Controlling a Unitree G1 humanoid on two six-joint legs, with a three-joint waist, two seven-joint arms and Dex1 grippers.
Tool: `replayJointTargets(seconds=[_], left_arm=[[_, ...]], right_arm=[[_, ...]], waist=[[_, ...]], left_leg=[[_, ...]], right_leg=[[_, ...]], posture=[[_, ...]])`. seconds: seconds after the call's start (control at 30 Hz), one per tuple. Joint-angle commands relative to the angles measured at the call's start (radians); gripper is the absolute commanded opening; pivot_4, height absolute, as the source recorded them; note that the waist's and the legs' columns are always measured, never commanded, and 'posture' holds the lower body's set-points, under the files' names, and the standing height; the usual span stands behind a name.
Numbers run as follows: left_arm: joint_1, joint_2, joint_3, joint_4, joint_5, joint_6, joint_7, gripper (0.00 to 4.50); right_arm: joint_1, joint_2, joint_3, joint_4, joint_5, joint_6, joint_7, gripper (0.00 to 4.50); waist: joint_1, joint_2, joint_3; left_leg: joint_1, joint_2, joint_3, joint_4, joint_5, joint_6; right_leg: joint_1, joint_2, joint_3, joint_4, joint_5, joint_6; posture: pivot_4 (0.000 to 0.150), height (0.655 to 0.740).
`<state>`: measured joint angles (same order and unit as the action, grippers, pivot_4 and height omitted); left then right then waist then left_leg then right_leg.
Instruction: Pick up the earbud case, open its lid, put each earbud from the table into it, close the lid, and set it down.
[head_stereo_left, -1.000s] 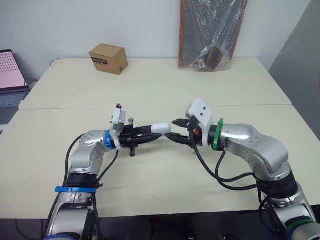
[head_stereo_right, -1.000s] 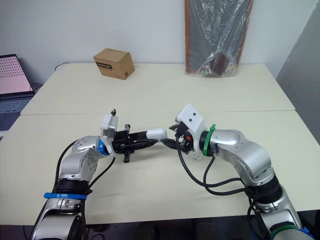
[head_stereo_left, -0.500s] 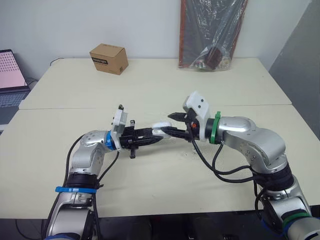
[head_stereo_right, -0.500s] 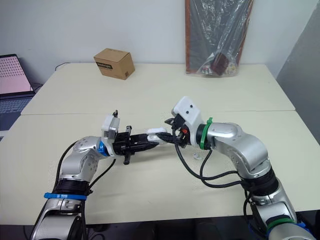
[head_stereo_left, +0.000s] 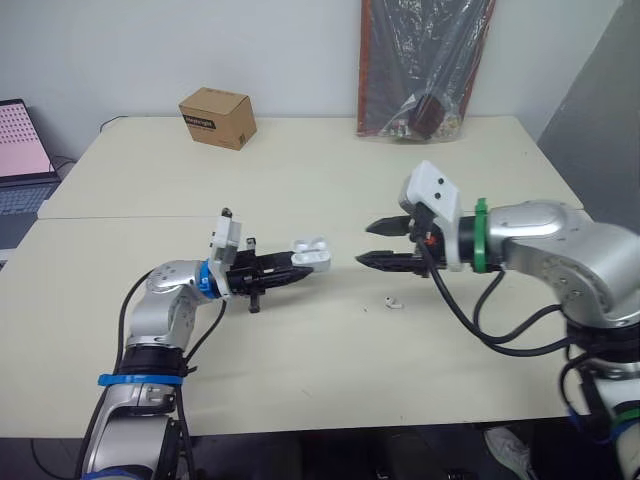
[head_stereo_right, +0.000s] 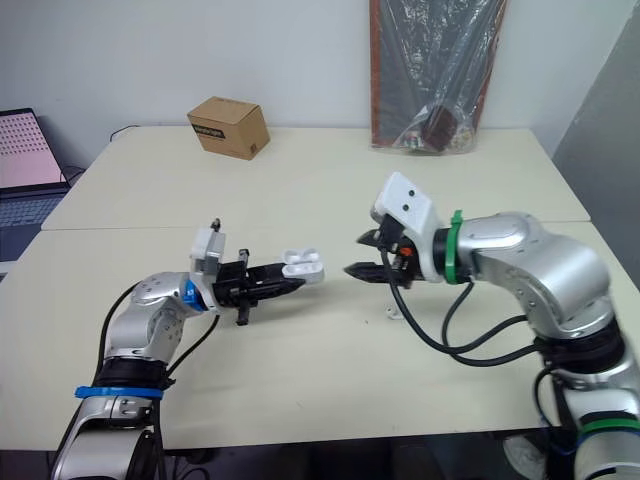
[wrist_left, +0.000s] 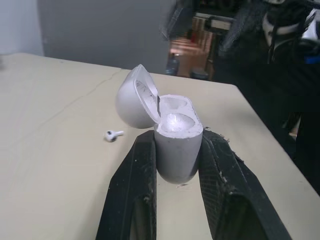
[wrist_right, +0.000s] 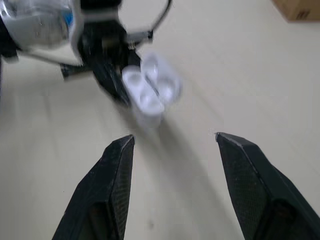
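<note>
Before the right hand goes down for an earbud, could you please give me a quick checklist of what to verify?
1. Case clamped in left hand: ok.
2. Lid open: ok.
3. Right hand open and empty: ok.
4. Earbud lying free on the table, below the right hand: ok.
5. Whereabouts of the other earbud: cannot tell.
</note>
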<state>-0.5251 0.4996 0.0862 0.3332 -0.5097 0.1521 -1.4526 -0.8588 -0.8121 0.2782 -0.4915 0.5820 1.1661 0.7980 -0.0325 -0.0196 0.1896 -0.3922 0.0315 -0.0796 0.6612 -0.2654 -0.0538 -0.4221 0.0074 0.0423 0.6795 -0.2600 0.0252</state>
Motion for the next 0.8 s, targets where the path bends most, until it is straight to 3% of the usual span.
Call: replayJointTargets(seconds=[0.03,0.33,0.53,0.8], left_arm=[[-0.036,0.009,0.027,-0.003,-0.017,-0.02,0.004,0.86],[-0.037,-0.003,0.015,-0.08,-0.033,0.013,0.039,0.86],[-0.023,-0.011,0.011,-0.114,-0.038,0.028,0.055,0.86],[-0.004,-0.009,0.015,-0.142,-0.052,0.041,0.067,0.86]], right_arm=[[-0.016,-0.062,0.156,-0.021,-0.09,-0.015,0.044,2.67],[-0.079,-0.001,0.522,0.143,-0.291,0.083,0.043,2.67],[-0.162,0.074,0.575,0.249,-0.332,0.118,0.057,2.67],[-0.179,0.072,0.584,0.272,-0.361,0.098,0.094,2.67]], waist=[[0.0,0.0,0.0],[-0.001,0.0,0.0],[-0.001,0.0,0.0],[-0.001,0.0,0.0]], left_leg=[[0.0,0.0,0.0,0.0,0.0,0.0],[-0.001,0.0,0.001,0.001,0.0,0.0],[-0.001,0.0,0.0,0.001,0.0,0.0],[-0.001,0.0,0.0,0.001,0.0,0.0]], right_leg=[[0.0,0.0,0.0,0.0,-0.001,0.001],[-0.001,0.0,0.001,0.0,0.001,-0.001],[-0.001,0.0,0.001,0.001,0.001,-0.001],[-0.001,0.0,0.001,0.0,0.001,-0.001]], posture=[[0.15,0.74],[0.15,0.74],[0.15,0.74],[0.15,0.74]])
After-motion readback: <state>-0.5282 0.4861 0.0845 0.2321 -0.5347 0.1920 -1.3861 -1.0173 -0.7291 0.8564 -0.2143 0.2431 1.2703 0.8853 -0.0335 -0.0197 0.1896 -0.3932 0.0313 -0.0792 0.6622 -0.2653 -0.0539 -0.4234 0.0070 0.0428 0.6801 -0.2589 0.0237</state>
